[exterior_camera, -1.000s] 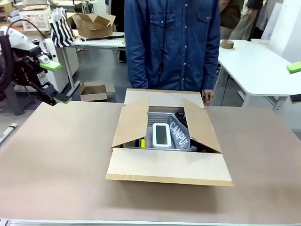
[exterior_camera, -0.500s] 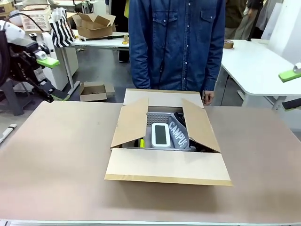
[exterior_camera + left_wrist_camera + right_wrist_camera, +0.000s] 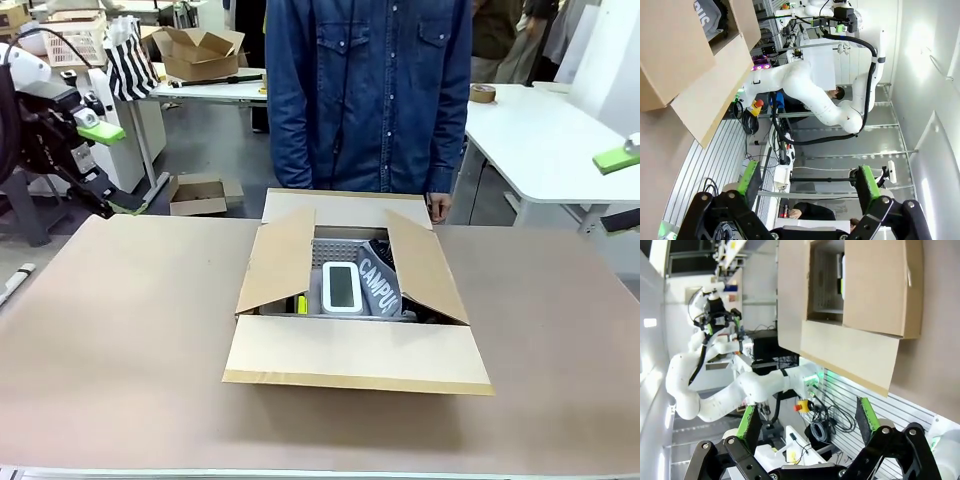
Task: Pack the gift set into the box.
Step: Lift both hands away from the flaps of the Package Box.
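Note:
The box [image 3: 355,350], a wide brown carton, stands mid-table with all four flaps open. Inside it sits the gift set [image 3: 335,250], a white lattice basket holding a white flat item and a grey piece printed "CAMPUS". My left gripper [image 3: 108,168] hovers open off the table's far left corner, away from the box. At the right edge my right gripper [image 3: 618,190] is open too. The left wrist view has the box [image 3: 685,65] far beyond the empty left gripper [image 3: 807,182]. In the right wrist view, the box [image 3: 865,305] and basket lattice [image 3: 824,280] lie beyond the open right gripper [image 3: 807,420].
A person in a denim shirt [image 3: 365,90] stands at the far side right behind the box, a hand [image 3: 438,207] hanging near its back right corner. A white table [image 3: 550,140] is at the back right. A small carton [image 3: 200,195] lies on the floor at the back left.
My left gripper has barely moved at the left edge. The right gripper's green pad has shifted a little at the right edge. The box and basket have not moved.

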Motion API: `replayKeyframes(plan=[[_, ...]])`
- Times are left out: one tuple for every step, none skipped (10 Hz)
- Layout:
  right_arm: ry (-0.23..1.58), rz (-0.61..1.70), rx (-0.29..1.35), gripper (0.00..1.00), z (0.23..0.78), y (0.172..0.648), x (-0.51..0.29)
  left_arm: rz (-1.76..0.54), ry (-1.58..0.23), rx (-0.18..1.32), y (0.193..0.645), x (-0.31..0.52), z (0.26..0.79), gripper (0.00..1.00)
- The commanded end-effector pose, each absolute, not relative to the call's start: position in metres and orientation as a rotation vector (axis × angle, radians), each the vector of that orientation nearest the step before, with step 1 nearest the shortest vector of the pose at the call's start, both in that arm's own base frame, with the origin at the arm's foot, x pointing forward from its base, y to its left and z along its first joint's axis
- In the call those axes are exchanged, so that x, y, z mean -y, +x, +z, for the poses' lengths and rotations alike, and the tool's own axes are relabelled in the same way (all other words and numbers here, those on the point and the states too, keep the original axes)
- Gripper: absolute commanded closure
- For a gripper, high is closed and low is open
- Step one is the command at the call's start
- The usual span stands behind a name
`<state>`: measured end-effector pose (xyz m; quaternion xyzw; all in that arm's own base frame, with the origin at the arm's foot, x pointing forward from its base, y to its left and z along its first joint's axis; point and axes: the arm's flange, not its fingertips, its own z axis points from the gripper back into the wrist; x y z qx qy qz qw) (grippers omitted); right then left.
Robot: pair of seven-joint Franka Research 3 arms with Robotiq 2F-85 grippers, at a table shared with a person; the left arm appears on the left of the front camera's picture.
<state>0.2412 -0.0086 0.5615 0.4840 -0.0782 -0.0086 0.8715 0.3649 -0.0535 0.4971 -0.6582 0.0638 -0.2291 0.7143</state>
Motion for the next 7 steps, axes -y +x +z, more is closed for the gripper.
replayKeyframes(plan=[[1.031,0.003,0.176,0.00,0.5648,0.2422,0.0085,-0.513,-1.478,-0.138,0.3634,0.0528,0.4997,0.00],[1.031,0.003,0.176,0.00,0.5648,0.2422,0.0085,-0.513,-1.478,-0.138,0.3634,0.0528,0.4997,0.00],[1.031,0.003,0.176,0.00,0.5648,0.2422,0.0085,-0.513,-1.478,-0.138,0.3634,0.0528,0.4997,0.00],[1.031,0.003,0.176,0.00,0.5648,0.2422,0.0085,-0.513,-1.478,-0.138,0.3634,0.0528,0.4997,0.00],[1.031,0.003,0.176,0.00,0.5648,0.2422,0.0085,-0.513,-1.478,-0.138,0.3634,0.0528,0.4997,0.00],[1.031,0.003,0.176,0.00,0.5648,0.2422,0.0085,-0.513,-1.478,-0.138,0.3634,0.0528,0.4997,0.00],[1.031,0.003,0.176,0.00,0.5648,0.2422,0.0085,-0.513,-1.478,-0.138,0.3634,0.0528,0.4997,0.00]])
